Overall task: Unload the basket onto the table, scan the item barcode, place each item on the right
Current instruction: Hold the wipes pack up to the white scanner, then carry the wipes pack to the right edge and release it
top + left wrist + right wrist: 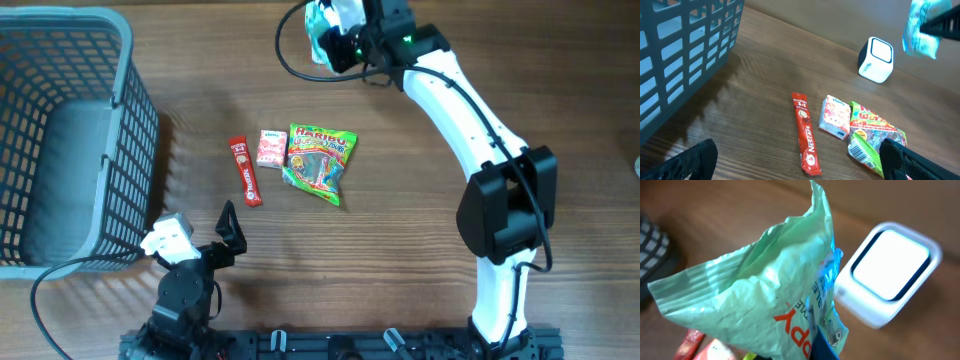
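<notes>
My right gripper (342, 44) is shut on a pale green crinkled packet (765, 295) with orange lettering, and holds it in the air at the far middle of the table. The white box-shaped scanner (890, 270) with a dark-rimmed window stands just beside the packet (920, 29), its window (881, 51) facing up and outward. No barcode shows on the packet from here. My left gripper (222, 240) is open low at the near left, and nothing is between its fingers (695, 160).
A grey mesh basket (135, 120) fills the left side. On the table's middle lie a red Nescafe stick (245, 172), a small pink packet (272, 148) and a Haribo bag (320, 162) whose barcode (859, 149) faces up.
</notes>
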`<act>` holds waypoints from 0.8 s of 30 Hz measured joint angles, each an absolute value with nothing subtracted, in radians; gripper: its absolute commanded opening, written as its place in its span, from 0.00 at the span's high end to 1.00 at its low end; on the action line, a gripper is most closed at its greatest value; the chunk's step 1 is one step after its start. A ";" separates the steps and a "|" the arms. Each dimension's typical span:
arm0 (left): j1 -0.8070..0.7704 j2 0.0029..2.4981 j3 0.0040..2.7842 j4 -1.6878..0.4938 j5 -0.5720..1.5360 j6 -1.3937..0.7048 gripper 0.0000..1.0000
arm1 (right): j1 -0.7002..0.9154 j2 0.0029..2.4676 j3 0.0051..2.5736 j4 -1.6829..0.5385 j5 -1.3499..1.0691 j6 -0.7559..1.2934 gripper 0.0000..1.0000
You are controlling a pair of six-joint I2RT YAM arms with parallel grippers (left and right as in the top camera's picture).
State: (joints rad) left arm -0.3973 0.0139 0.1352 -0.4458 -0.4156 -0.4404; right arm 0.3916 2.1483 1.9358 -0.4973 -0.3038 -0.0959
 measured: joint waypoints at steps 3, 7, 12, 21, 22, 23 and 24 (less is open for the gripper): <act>-0.397 0.014 0.135 -0.445 -0.416 -0.440 0.00 | 0.393 2.149 1.935 -0.351 -0.255 -0.167 0.95; -0.397 0.014 0.135 -0.445 -0.416 -0.441 0.00 | 0.431 2.196 1.940 -0.147 -0.064 -0.302 0.95; -0.397 0.014 0.135 -0.446 -0.416 -0.441 0.00 | 0.500 2.421 1.941 0.035 0.193 -0.485 0.95; -0.397 0.014 0.135 -0.446 -0.416 -0.440 0.00 | 0.510 2.457 1.938 0.004 0.408 -0.559 0.96; -0.397 0.014 0.135 -0.446 -0.416 -0.440 0.00 | 0.510 2.453 1.940 -0.030 0.430 -0.562 0.95; -0.397 0.014 0.135 -0.446 -0.416 -0.440 0.00 | 0.510 2.437 1.942 -0.100 0.449 -0.556 0.96; -0.398 0.014 0.135 -0.446 -0.416 -0.440 0.00 | 0.510 2.416 1.942 -0.173 0.459 -0.543 0.96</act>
